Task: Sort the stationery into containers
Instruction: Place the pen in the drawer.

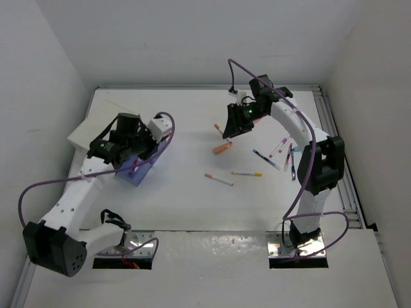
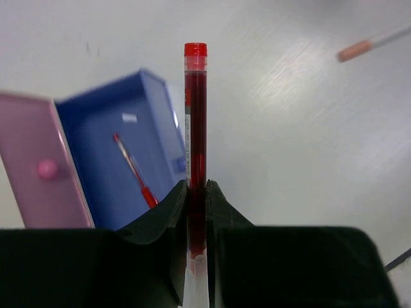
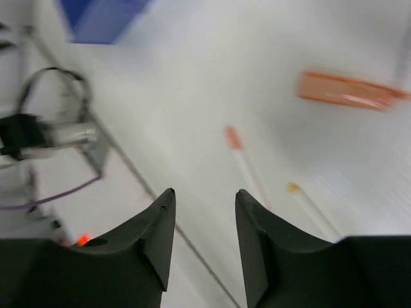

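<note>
We're at the drop-off. The left arm's fingers are clamped tight on a thin red-barrelled pen, its cap pointing to twelve o'clock. The pen hangs by the three o'clock wall of the small translucent blue plastic box; we can't tell whether it's truly over the opening. One slim red pen already lies inside, and the box's pink translucent plastic lid stands open on its nine o'clock side.

By our reckoning, the next move calls for a nudge toward nine o'clock, then a release. At two o'clock on the desk, the right arm's fingers stand apart, holding nothing. A stubby orange marker and two white pens lie ahead of them. The desk is smooth and white, boxed in by plain white walls.
</note>
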Controlling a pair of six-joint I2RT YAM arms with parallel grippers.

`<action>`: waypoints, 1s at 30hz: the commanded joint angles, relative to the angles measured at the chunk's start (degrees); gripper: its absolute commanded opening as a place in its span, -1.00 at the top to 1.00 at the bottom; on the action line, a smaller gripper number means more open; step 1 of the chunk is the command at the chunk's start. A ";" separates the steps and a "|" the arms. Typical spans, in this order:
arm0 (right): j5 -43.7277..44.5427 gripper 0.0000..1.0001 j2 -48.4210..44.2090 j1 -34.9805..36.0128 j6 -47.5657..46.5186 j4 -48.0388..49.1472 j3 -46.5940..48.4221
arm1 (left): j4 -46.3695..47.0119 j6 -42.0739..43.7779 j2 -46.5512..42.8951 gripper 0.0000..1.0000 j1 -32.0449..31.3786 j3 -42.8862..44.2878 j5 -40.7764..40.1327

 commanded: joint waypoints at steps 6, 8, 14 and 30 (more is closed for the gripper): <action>26.65 0.21 -5.67 -3.21 -12.45 1.87 -11.05 | 0.84 -14.27 11.74 0.98 10.62 1.66 -8.32; 28.85 0.21 -6.20 -4.44 -13.71 3.89 -13.77 | 0.49 -14.10 13.69 0.92 11.94 2.63 -9.20; 35.36 0.20 -5.15 -7.08 -17.92 8.20 -17.12 | 3.29 -13.66 18.17 0.66 14.57 2.54 -10.79; 42.75 0.35 2.06 -5.59 -26.72 10.58 -18.26 | 2.68 -12.25 17.92 -0.08 14.84 6.85 -8.33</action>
